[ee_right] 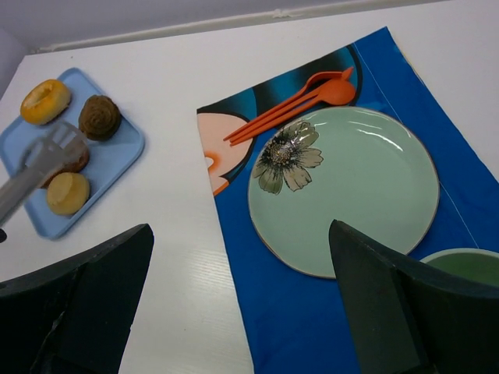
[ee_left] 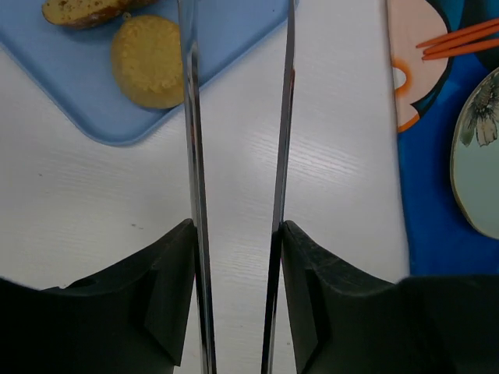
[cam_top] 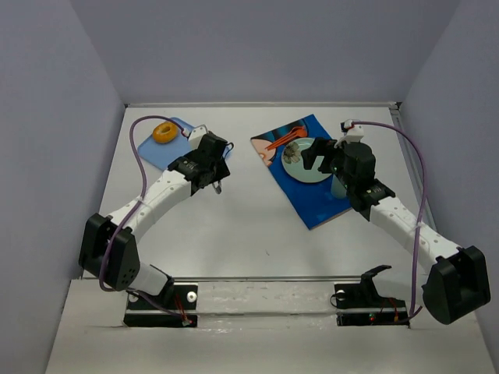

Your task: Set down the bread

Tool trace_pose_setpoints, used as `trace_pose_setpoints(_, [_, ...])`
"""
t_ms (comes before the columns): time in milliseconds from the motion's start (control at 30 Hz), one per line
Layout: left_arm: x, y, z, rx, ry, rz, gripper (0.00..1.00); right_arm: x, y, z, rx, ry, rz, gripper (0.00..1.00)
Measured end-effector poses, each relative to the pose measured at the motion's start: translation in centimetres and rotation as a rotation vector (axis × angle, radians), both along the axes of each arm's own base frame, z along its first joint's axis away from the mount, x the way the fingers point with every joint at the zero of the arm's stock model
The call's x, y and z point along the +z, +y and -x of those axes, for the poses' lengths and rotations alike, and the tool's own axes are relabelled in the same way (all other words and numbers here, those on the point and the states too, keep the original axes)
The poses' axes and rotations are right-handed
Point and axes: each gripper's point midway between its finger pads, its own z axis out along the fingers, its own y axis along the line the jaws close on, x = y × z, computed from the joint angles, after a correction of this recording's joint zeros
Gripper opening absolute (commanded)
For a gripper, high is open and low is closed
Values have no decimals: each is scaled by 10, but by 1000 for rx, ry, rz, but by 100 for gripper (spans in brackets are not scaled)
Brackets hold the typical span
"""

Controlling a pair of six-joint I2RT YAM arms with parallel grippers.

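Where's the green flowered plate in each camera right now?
Top external: plate sits upper centre-right on the blue mat, partly behind the right arm.
Left wrist: only its edge shows at the far right.
Right wrist: in full view, centre-right.
Shared landmark: the orange utensils beside the plate.

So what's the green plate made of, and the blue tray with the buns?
The green plate looks like glazed ceramic: glossy, with bright reflections and a painted flower. The blue tray looks like matte plastic, with smooth rounded corners and no shine. Neither is certain from looks alone.
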Motion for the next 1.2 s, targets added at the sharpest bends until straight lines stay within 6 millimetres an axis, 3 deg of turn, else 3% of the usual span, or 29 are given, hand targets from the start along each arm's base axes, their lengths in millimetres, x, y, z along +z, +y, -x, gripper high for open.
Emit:
trace_pose_setpoints(100, [-5, 0, 4, -15, 25, -19, 64, -2, 0, -1, 1, 4, 3, 100])
trace_pose_setpoints(400, [3, 12, 4, 6, 24, -81, 66, -14, 1, -4, 2, 32, 20, 100])
trace_pose_setpoints(833, [18, 28, -12, -22, -1, -233, 62, -21, -1, -6, -13, 46, 30, 100])
trace_pose_setpoints(1200, [-36, 37, -18, -59, 154, -400, 57, -23, -4, -9, -35, 50, 39, 100])
